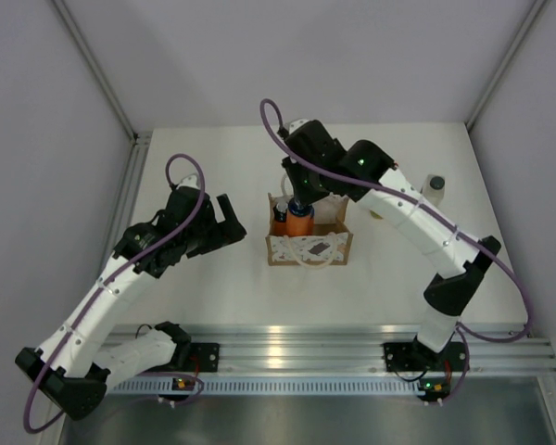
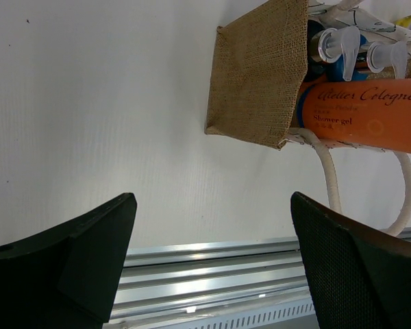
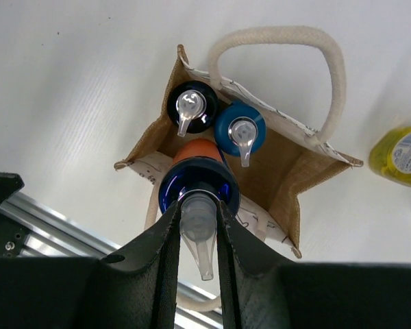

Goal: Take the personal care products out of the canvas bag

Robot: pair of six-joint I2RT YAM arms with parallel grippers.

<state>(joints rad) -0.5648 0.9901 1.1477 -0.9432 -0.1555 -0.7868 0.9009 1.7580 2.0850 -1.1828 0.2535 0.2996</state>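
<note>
The tan canvas bag (image 1: pixel 308 247) stands mid-table with its back cream rope handle up and the front one hanging down. My right gripper (image 3: pixel 198 205) is shut on the clear pump head of an orange bottle with a blue cap (image 3: pixel 198 184), which is raised partly out of the bag (image 3: pixel 298 168). Two more blue-capped pump bottles (image 3: pixel 192 104) (image 3: pixel 240 129) stand inside. In the left wrist view the lifted orange bottle (image 2: pixel 370 113) juts from the bag's mouth (image 2: pixel 260 75). My left gripper (image 1: pixel 230 222) hangs open to the left of the bag, holding nothing. A yellow bottle (image 3: pixel 401 156) stands outside the bag.
A whitish bottle with a dark cap (image 1: pixel 435 187) stands on the table at the right, near the right arm. An aluminium rail (image 1: pixel 306 345) runs along the near edge. Grey walls close in on both sides.
</note>
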